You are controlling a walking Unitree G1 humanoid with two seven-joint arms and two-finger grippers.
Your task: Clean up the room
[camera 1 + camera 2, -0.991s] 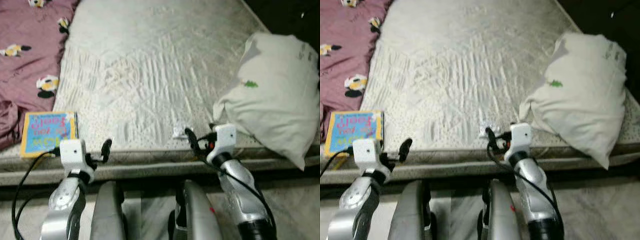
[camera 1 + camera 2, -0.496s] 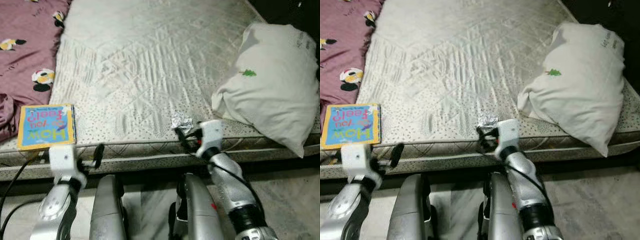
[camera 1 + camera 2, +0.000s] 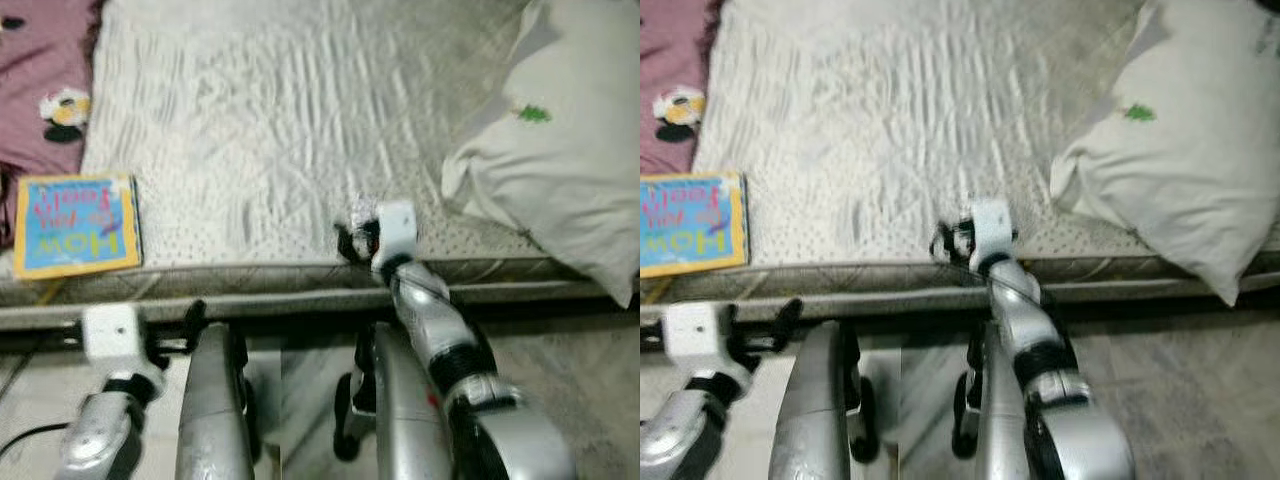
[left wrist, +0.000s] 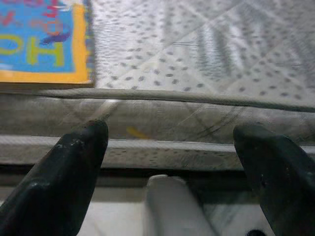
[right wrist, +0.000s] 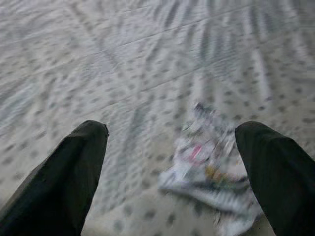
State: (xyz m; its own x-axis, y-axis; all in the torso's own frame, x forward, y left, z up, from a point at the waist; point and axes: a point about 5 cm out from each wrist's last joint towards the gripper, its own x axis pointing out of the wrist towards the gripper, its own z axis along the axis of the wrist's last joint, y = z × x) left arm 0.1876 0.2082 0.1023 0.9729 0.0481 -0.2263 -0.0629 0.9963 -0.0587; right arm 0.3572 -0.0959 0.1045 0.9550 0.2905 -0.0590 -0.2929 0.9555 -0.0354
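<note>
1. Nearest me, the robot's two silver legs stood on the pale floor (image 3: 590, 380) right up against the side of the bed.

2. The left gripper (image 4: 172, 147) hung low beside the mattress edge, its two black fingers (image 4: 74, 162) spread wide with nothing between them, pointed at the piped side of the mattress below the book.

3. The right gripper (image 5: 172, 162) reached over the near edge of the quilted, grey-dotted off-white mattress (image 3: 270, 120). Its fingers (image 5: 64, 172) were wide apart and gripped nothing.

4. The crumpled silvery wrapper with bits of pink and yellow print (image 5: 211, 167) lay on the mattress between those open fingers, closer to one of them, just inside the bed's near edge. I could not tell whether either finger touched it. Any print on it was too blurred to read.

5. To the robot's left, a flat blue book with a yellow border (image 3: 75, 225) lay at the mattress edge, well apart from the wrapper. Its cover, seen upside down, read "How" in yellow, with further words in red that looked like "you feel".

6. To the right, a plump white pillow (image 3: 560, 150) rested on the bed, overhanging the near edge a little, with a small green tree-shaped mark (image 3: 533, 114) on it.

7. Farthest off, at the left corner, lay a mauve blanket with black-and-white-and-yellow figures (image 3: 45, 70).
</note>
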